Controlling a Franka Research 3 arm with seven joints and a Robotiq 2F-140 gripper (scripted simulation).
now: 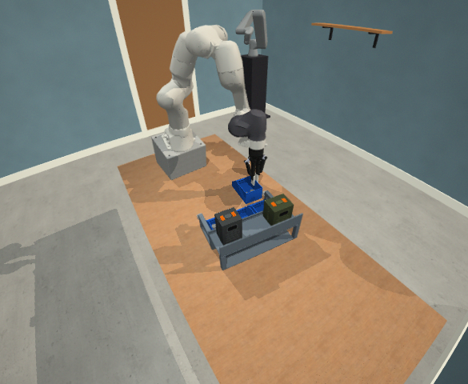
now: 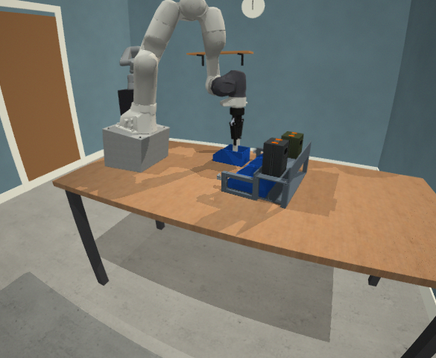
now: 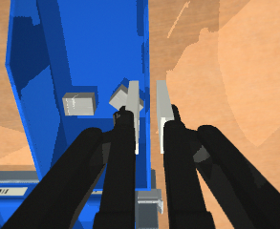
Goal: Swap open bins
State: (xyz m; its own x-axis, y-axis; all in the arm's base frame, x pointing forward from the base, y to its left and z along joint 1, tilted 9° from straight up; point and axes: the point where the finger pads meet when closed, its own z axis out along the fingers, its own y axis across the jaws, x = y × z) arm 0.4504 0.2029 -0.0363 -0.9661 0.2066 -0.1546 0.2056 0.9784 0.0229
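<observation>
A blue open bin point(image 1: 252, 195) point(image 2: 231, 156) point(image 3: 96, 43) appears to stand on the table beside the shelf, on the robot's side. Two small grey parts show in it in the wrist view, one block point(image 3: 79, 105) at the left and one point(image 3: 119, 96) partly behind a finger. My gripper point(image 1: 254, 182) point(image 2: 235, 148) point(image 3: 147, 94) is open a little, its fingers on either side of the bin's right wall with gaps. More blue bins point(image 1: 245, 213) point(image 3: 34, 212) sit in the grey shelf point(image 1: 262, 234) point(image 2: 297, 173). I cannot tell which one is empty; their rear ends are hidden.
A dark grey case point(image 1: 229, 229) point(image 2: 273, 158) and an olive green case point(image 1: 278, 211) point(image 2: 292, 145) stand on the shelf's upper board. The shelf's post point(image 3: 149, 210) is close to the bin's near end. The robot's base block point(image 1: 180, 158) point(image 2: 123, 148) is at the table's far end.
</observation>
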